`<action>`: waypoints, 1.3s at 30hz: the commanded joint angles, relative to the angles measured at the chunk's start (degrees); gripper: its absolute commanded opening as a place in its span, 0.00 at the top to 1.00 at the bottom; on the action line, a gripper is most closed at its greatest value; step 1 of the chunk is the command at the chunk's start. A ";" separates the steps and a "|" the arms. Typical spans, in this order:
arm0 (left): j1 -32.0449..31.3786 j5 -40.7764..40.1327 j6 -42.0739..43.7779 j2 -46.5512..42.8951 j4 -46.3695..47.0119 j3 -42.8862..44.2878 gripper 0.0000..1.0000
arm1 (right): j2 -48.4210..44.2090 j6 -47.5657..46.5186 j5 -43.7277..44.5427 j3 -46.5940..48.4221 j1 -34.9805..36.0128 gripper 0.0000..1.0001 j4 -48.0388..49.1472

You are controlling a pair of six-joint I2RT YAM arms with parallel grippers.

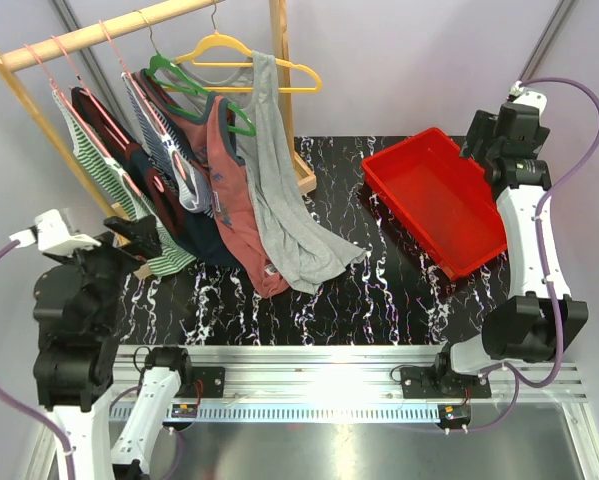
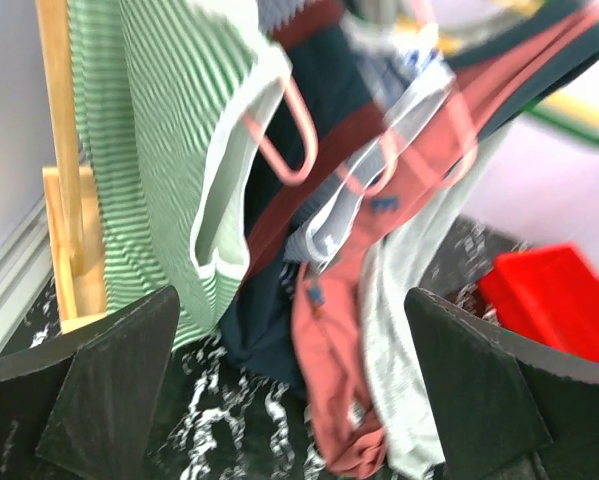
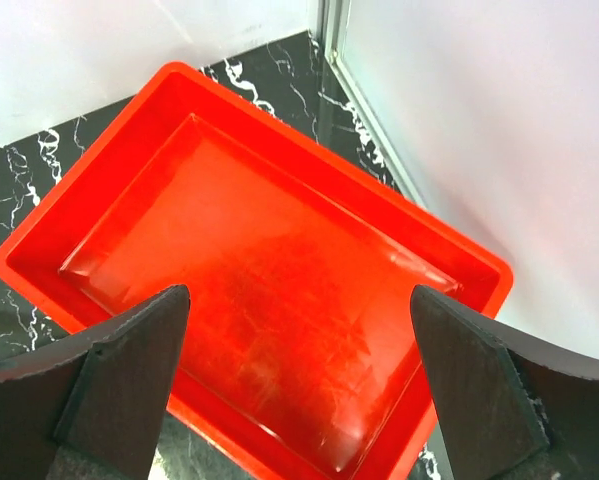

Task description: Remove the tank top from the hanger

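Marble table [image 1: 329, 300]; left gripper [image 2: 291, 330] spread empty facing tank tops [image 1: 219, 170]; right gripper [image 3: 299, 310] likewise spread empty, but facing the red bin.

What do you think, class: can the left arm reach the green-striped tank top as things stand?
Probably yes. The left end effector is open and faces the green-striped tank top, with nothing between them; only the wooden rack post stands close beside it.

Open black marbled tabletop [image 1: 379, 290] lies between the hanging grey tank top [image 1: 279, 200] and the red rectangular plastic bin [image 1: 434, 205] at the right edge; the wooden garment rack [image 1: 99, 28] crowds the far left corner.
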 commanded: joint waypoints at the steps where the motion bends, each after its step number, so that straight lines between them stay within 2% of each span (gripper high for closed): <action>1: 0.24 -2.20 -2.79 1.40 1.04 6.46 0.01 | 0.00 -3.03 0.64 3.17 0.13 0.00 3.24; 4: 0.24 -3.34 -4.01 4.38 0.95 11.64 0.01 | -2.54 -9.53 -10.76 1.24 0.13 0.00 6.93; 7: 0.24 -4.75 -6.38 9.56 -0.89 17.79 0.01 | -6.24 -21.45 -38.11 -3.93 0.22 0.00 8.17; 8: 0.24 -5.02 -7.00 11.06 -1.42 19.29 0.01 | -6.94 -23.32 -41.70 -4.73 0.66 0.00 7.74; 11: 0.24 -6.51 -9.90 18.25 -4.40 27.54 0.01 | -7.39 -28.59 -42.35 -5.36 5.66 0.00 4.84; 12: 0.24 -6.77 -10.35 20.89 -6.06 30.61 0.01 | -6.52 -30.88 -43.74 -4.75 8.19 0.00 0.13; 13: 0.24 -6.69 -10.96 23.18 -7.12 33.60 0.01 | -5.90 -33.25 -46.02 -3.79 8.31 0.00 -2.79; 14: 0.24 -6.60 -11.40 28.60 -8.44 41.20 0.01 | -5.28 -36.32 -51.69 -1.95 8.31 0.00 -5.34; 16: 0.33 -6.25 -12.10 33.99 -12.66 49.32 0.01 | -3.70 -36.61 -58.04 -0.36 8.39 0.00 -9.84; 17: 0.33 -6.08 -12.11 37.32 -14.32 58.50 0.01 | -3.26 -36.44 -59.99 -0.26 8.39 0.01 -10.37; 18: 0.33 -6.07 -12.37 42.49 -17.73 62.68 0.01 | -2.56 -36.27 -61.40 -0.17 8.39 0.00 -10.81; 21: 1.21 -5.19 -13.51 48.16 -21.53 72.10 0.02 | -2.20 -33.19 -64.58 -0.96 8.48 0.00 -9.59; 24: 4.19 -3.35 -16.06 48.09 -19.27 67.13 0.09 | -2.81 -32.75 -66.08 -2.37 8.39 0.00 -8.44; 27: 10.16 1.38 -18.08 45.89 -16.89 61.60 0.17 | -3.60 -32.75 -66.43 -3.95 8.40 0.00 -7.83; 31: 21.65 15.17 -20.10 46.06 -14.96 57.10 0.24 | -3.78 -31.70 -66.43 -5.62 8.48 0.00 -7.12; 34: 26.59 22.83 -21.42 46.58 -12.41 53.42 0.30 | -3.35 -31.08 -66.34 -6.06 8.39 0.00 -6.25; 39: 27.58 24.34 -21.42 47.81 -8.54 50.33 0.36 | -3.26 -30.64 -65.99 -6.85 8.48 0.00 -5.01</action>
